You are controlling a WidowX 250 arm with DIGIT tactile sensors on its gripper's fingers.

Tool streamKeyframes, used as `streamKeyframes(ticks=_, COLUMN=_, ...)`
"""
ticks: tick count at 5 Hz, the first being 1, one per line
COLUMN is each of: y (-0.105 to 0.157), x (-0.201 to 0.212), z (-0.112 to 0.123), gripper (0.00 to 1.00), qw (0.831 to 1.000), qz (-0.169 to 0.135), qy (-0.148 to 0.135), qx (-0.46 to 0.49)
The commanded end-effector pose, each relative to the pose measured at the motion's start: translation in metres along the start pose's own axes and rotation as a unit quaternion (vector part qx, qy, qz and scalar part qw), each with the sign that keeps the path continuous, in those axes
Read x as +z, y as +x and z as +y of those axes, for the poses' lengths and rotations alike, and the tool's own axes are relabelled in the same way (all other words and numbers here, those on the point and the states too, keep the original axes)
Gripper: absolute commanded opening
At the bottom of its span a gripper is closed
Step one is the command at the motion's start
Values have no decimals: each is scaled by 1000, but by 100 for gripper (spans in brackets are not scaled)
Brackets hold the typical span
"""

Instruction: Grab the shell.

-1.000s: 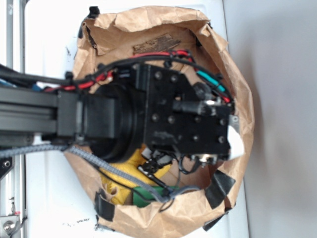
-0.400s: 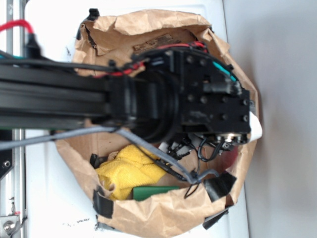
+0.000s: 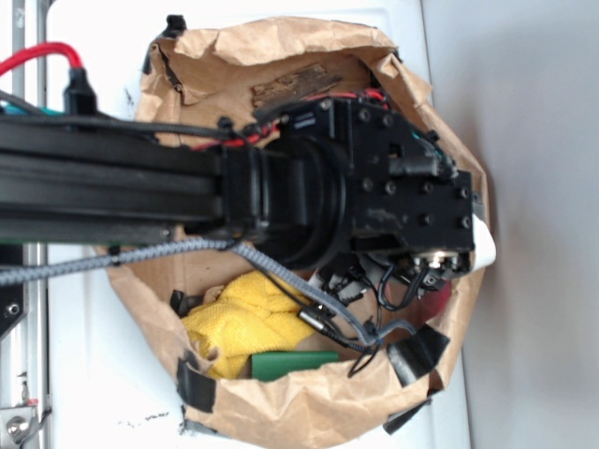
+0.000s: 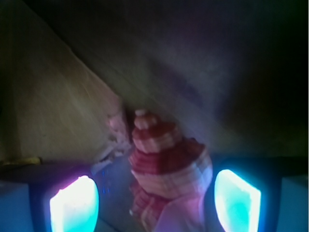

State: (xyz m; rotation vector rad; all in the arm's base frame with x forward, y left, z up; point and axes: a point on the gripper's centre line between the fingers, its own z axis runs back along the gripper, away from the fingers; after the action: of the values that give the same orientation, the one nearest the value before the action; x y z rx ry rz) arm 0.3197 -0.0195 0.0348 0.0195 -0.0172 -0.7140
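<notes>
Spread wide, the gripper (image 4: 154, 200) straddles the striped shell (image 4: 166, 166), its glowing fingers (image 4: 75, 205) on either side, inside the paper bag (image 3: 281, 402).

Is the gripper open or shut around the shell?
Open: in the wrist view the gripper's fingers stand apart, the shell between them.
</notes>
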Motion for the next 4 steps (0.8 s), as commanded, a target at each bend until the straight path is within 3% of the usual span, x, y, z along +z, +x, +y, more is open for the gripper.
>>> streamKeyframes(ticks=1, y=10, x=7, z=3, gripper=0, qw=1000, qz=-27, qy=8, qx=15)
streamKeyframes(ticks=4, y=-5, x=0, z=8, gripper=0, qw=999, qz=-30, qy=18, qx=34)
